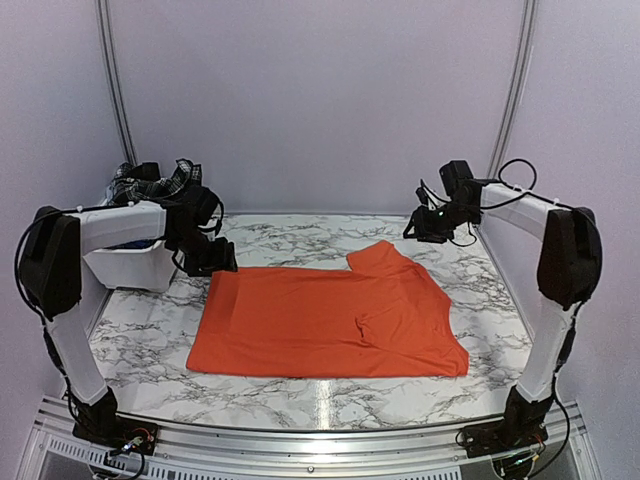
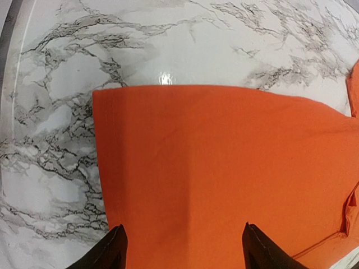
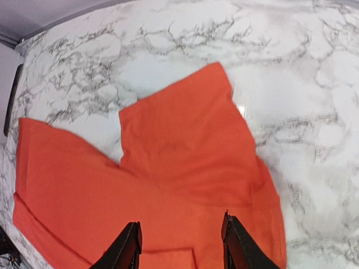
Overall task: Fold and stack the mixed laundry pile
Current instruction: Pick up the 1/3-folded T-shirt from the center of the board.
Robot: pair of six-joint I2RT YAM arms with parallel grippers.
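at mid-table the orange t-shirt (image 1: pixel 330 320) is lying flat on the marble table (image 1: pixel 150 350). it's looking doubled over once lengthwise, w/ one sleeve (image 1: pixel 385 258) poking out at the far right corner. left edge is sitting fairly square; right end is looking a bit rumpled.

left gripper (image 1: pixel 205 262) is hovering over the shirt's far-left corner, fingers spread, nothing btwn them, and not touching cloth as far as the wrist view is showing. right gripper (image 1: pixel 430 228) is hanging just beyond the sleeve, jaws also parted and carrying nothing.

off to the far left, the white bin (image 1: pixel 130 268) is holding the black-and-white plaid piece (image 1: pixel 150 182), bunched up and spilling over the rim.

progress is looking early imo. one garment is partway folded, prob needing the sleeve tucked in plus another fold or two. the plaid is waiting unfolded in the bin, and no stack is showing yet.
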